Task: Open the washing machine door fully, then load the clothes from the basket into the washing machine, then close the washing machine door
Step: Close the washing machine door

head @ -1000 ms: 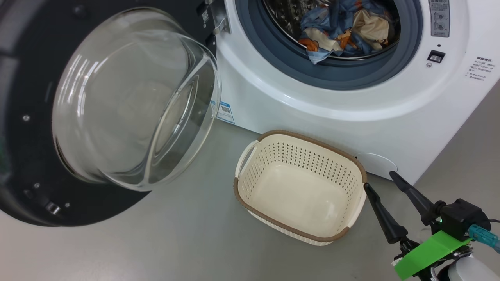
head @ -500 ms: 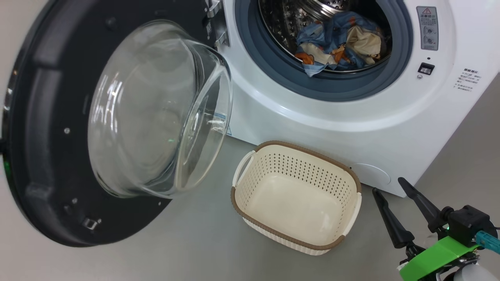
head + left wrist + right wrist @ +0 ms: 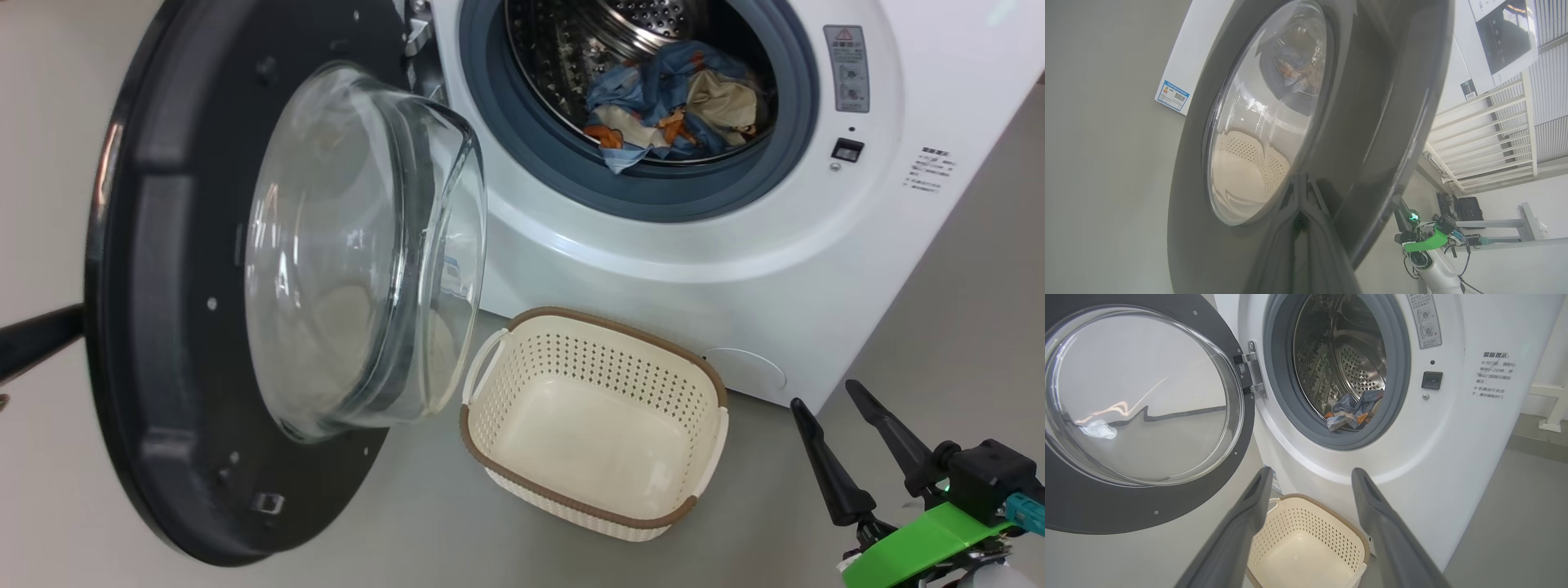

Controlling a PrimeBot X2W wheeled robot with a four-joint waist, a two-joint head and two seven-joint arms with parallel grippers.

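A smooth grey floor (image 3: 408, 506) runs under the white washing machine (image 3: 620, 269), which stands at the upper middle and right of the scene. Its round opening, ringed by a grey seal (image 3: 522, 155), faces near. The clothes (image 3: 669, 106), blue printed fabric with cream cloth among it, lie in a heap at the bottom of the steel drum (image 3: 653, 16), one blue corner hanging over the seal's lower lip.

The washing machine door (image 3: 155, 327) hangs on a metal hinge (image 3: 1253, 369) at the opening's left side and stands swung out to the left, part open. Its glass bowl (image 3: 351, 245) bulges toward the right, over the basket's left end.

The basket (image 3: 588, 510) sits on the floor just in front of the machine, below the opening, its bare cream bottom showing.

The left pincer (image 3: 1301, 220) is clenched, its dark fingers pressed together against the door's glossy outer face, on the black rim beside the glass. The right pincer (image 3: 824, 394) is released, fingers spread wide and grasping nothing. It hovers near and to the right of the basket, apart from it, pointing toward the machine.
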